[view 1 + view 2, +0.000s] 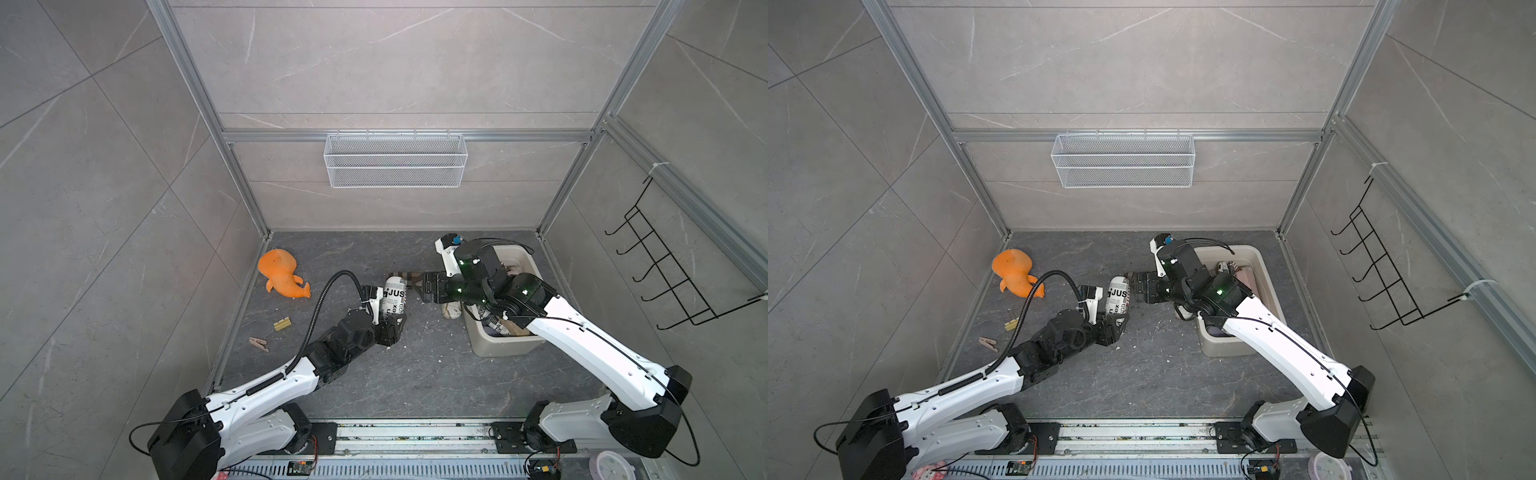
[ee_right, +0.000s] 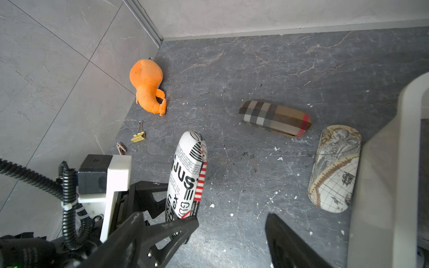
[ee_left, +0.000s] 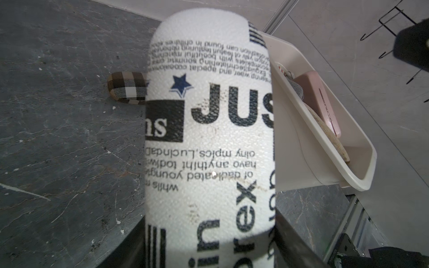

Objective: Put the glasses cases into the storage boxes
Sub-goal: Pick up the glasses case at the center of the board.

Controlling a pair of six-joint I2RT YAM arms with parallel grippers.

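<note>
**Newspaper-print case in my left grip, right fingers wide and empty**

- My left gripper (image 1: 390, 321) is clamped on one end of the newspaper-print case (image 1: 395, 296). The rest of it sticks out free, mid-floor, well short of the tub (image 1: 498, 350).
- My right gripper (image 2: 229, 222) has its jaws spread with nothing between them. In a top view it sits just beside the case's free half.
- Handling, my read: it's a rigid clamshell, light, and stiff enough not to give under the pads. The pebbled cover seen in the left wrist view (image 3: 209, 139) should offer decent friction.
- The risk is the rounded cross-section combined with an end grip. The long overhang could let it pivot or roll between my fingers.
- Best hold: across the narrow width near the middle, pads on the flatter faces and clear of the domed ends.
- Two cases are left on the floor (image 2: 255, 69). The plaid case (image 2: 275, 118) lies flat in the open, so a top-down pinch across its width looks easy.
- The map-print case (image 2: 335, 167) lies just beside the tub wall. Finger clearance on that side is tight, so approach along its length or nudge it out.
- The tub already holds several cases, including a pink case (image 3: 321, 99). Drop low, since hard shells could bounce or slide off the pile.
</note>
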